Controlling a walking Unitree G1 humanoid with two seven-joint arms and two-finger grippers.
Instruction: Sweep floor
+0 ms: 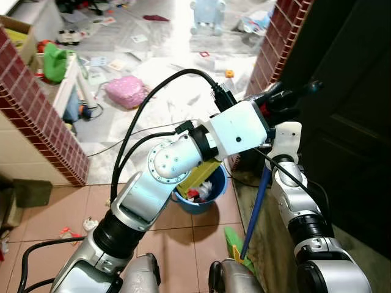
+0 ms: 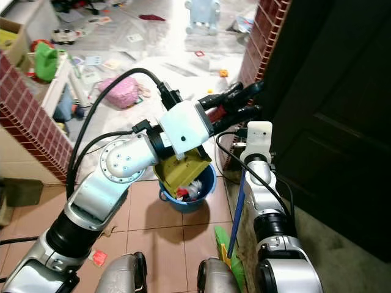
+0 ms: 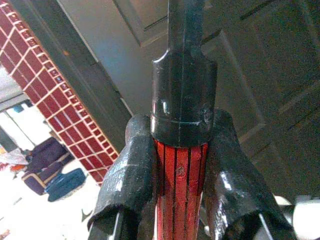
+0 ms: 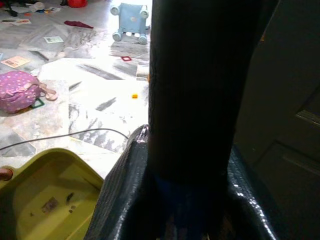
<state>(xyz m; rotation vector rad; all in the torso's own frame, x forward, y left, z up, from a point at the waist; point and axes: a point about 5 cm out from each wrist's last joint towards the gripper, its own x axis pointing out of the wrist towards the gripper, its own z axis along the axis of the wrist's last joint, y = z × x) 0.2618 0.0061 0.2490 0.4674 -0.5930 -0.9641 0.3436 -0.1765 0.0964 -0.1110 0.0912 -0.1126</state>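
Fingers (image 3: 125, 180) of the left gripper (image 2: 235, 104) are clenched on the red ribbed handle (image 3: 181, 185) of the yellow-green plastic dustpan (image 2: 183, 168), tipped over the round blue bin (image 2: 204, 190). The right gripper (image 4: 187, 200) clasps the blue broom pole (image 1: 256, 204), green bristles (image 2: 225, 244) on the tiled floor (image 2: 146, 244) beside the feet. If the pan swings sideways, litter could miss the bin and scatter back across the tiles.

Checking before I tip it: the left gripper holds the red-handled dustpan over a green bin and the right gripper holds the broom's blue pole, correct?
Not quite: the bin is blue, not green, as the right eye view shows. The rest holds: the left gripper is clamped on the red handle of the yellow-green dustpan above it, and the right gripper grips the broom's blue pole.
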